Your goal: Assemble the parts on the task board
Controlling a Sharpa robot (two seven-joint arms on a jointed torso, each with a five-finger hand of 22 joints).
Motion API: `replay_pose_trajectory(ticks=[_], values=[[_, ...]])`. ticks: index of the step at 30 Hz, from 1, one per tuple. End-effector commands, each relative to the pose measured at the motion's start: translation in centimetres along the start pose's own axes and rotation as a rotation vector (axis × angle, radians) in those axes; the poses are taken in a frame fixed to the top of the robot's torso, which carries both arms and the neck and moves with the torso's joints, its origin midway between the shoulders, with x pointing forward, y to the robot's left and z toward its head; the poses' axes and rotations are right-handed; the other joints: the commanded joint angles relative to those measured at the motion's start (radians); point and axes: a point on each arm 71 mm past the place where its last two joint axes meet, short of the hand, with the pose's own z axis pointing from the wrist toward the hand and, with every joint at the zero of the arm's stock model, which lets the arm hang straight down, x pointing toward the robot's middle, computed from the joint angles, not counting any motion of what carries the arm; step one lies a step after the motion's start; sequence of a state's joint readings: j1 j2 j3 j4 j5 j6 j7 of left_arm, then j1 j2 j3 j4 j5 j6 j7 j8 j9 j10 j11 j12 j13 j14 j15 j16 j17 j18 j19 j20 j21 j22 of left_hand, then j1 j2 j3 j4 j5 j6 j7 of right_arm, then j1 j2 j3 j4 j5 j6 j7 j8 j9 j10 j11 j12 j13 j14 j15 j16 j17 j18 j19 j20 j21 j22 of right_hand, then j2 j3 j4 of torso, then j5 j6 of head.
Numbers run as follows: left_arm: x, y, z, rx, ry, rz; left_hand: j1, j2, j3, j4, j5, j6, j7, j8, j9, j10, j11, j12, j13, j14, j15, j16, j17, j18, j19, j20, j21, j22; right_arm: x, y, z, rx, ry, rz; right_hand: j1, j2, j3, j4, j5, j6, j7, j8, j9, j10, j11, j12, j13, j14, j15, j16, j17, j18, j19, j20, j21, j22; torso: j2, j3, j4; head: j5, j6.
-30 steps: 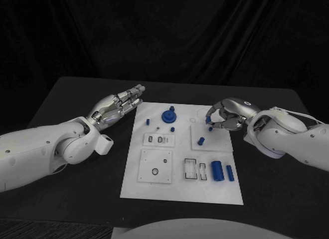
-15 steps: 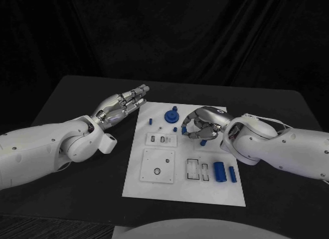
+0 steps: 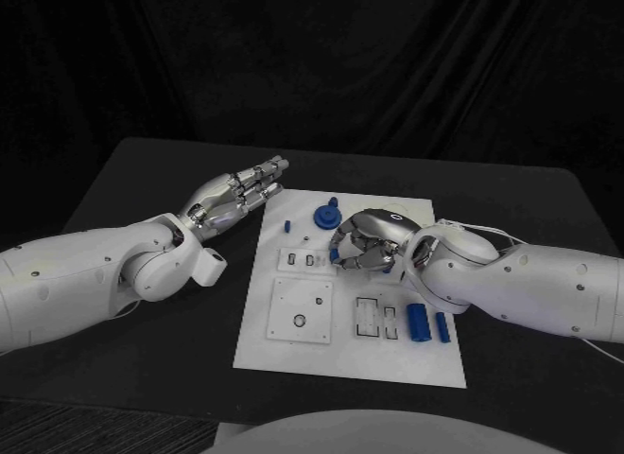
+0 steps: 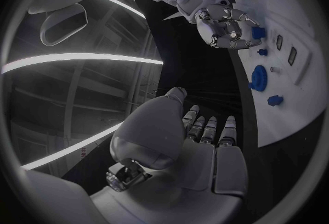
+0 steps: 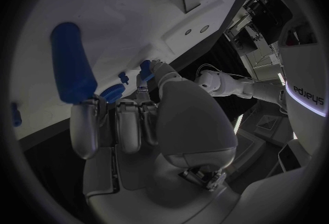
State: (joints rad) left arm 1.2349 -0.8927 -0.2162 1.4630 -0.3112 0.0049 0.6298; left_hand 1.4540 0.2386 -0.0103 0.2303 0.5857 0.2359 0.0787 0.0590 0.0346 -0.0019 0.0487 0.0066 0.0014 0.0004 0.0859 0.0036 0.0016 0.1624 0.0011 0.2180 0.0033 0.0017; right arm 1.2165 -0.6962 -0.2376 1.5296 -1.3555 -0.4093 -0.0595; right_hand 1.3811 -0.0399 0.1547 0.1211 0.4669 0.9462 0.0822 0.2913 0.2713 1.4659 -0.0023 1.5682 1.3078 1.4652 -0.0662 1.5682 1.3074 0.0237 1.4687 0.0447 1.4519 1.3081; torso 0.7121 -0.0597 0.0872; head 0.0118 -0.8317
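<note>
The white task board [image 3: 351, 352] lies in the middle of the black table. My right hand [image 3: 368, 240] hovers low over its far middle, fingers curled, pinching a small blue part [image 3: 337, 249] at its fingertips. The left wrist view shows that right hand [image 4: 225, 26] with the blue part [image 4: 258, 32] against its fingers. The right wrist view has a blue cylinder [image 5: 72, 67] at the fingertips [image 5: 85, 119]. My left hand [image 3: 237, 199] floats beside the board's far left corner, fingers straight and apart, holding nothing. A round blue part [image 3: 323, 220] stands on the board just beyond the right hand.
A small blue peg [image 3: 286, 226] stands near the board's left edge. Two blue cylinders [image 3: 416, 323] lie at the board's near right. A square inset plate [image 3: 299, 317] and rectangular slots [image 3: 373, 317] take up the board's near half.
My right hand has travelled left across the board, from its far right edge to its far middle, fingers still curled. The left hand has barely shifted.
</note>
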Motion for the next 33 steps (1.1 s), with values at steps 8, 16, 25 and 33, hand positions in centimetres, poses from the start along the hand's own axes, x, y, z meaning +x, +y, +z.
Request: replay_pose_trajectory(ticks=[8, 16, 25, 33], values=[[0.21, -0.02, 0.13, 0.009, 0.015, -0.011, 0.002, 0.007, 0.004, 0.000, -0.001, 0.004, 0.005, 0.002, 0.001, 0.002, 0.007, -0.007, -0.001, 0.000, 0.006, -0.004, -0.002, 0.018, -0.001, 0.006, -0.003, -0.002, 0.55, -0.04, 0.37, 0.021, 0.034, -0.026, -0.004, -0.009, 0.005, -0.003, -0.009, -0.002, 0.007, -0.004, 0.051, 0.105, 0.010, 0.003, 0.263, 0.106, 0.011, 0.003, 0.263, 0.007, 0.039, 0.007, -0.005, 0.221, 0.000, 0.0001, 0.0005, -0.001, -0.008], [0.23, 0.00, 0.16, 0.007, 0.017, -0.013, 0.002, 0.007, 0.004, 0.000, -0.001, 0.004, 0.005, 0.002, 0.001, 0.002, 0.007, -0.007, -0.001, 0.000, 0.006, -0.004, -0.002, 0.018, -0.001, 0.006, -0.003, -0.002, 0.76, 0.19, 0.61, 0.020, 0.048, -0.029, -0.007, -0.014, 0.011, -0.006, -0.024, -0.025, 0.013, -0.023, 0.045, 0.105, 0.009, 0.003, 0.263, 0.106, 0.012, 0.003, 0.263, 0.008, 0.038, 0.010, -0.008, 0.220, -0.001, 0.0001, 0.0007, -0.001, -0.012], [0.27, 0.02, 0.22, 0.006, 0.019, -0.014, 0.002, 0.007, 0.004, 0.000, -0.001, 0.004, 0.005, 0.002, 0.001, 0.002, 0.007, -0.007, -0.001, 0.000, 0.006, -0.004, -0.002, 0.018, -0.001, 0.006, -0.003, -0.002, 0.87, 0.30, 0.73, 0.020, 0.056, -0.046, -0.015, -0.027, 0.017, -0.011, -0.077, -0.065, 0.014, -0.063, 0.030, 0.105, 0.006, 0.003, 0.263, 0.106, 0.009, 0.003, 0.263, 0.009, 0.037, 0.010, -0.011, 0.220, -0.001, 0.0000, 0.0001, 0.002, -0.015], [0.24, 0.03, 0.22, 0.006, 0.018, -0.013, 0.001, 0.008, 0.006, -0.001, 0.000, 0.004, 0.007, 0.002, 0.001, 0.002, 0.009, -0.007, -0.001, 0.000, 0.007, -0.004, -0.002, 0.018, -0.001, 0.006, -0.003, -0.002, 1.01, 0.28, 0.77, 0.023, 0.072, -0.055, -0.018, -0.044, 0.010, -0.020, -0.185, -0.110, 0.013, -0.106, 0.010, 0.105, 0.005, 0.003, 0.263, 0.106, 0.008, 0.003, 0.263, 0.010, 0.034, 0.009, -0.017, 0.218, -0.001, 0.0003, -0.0007, 0.001, -0.016]])
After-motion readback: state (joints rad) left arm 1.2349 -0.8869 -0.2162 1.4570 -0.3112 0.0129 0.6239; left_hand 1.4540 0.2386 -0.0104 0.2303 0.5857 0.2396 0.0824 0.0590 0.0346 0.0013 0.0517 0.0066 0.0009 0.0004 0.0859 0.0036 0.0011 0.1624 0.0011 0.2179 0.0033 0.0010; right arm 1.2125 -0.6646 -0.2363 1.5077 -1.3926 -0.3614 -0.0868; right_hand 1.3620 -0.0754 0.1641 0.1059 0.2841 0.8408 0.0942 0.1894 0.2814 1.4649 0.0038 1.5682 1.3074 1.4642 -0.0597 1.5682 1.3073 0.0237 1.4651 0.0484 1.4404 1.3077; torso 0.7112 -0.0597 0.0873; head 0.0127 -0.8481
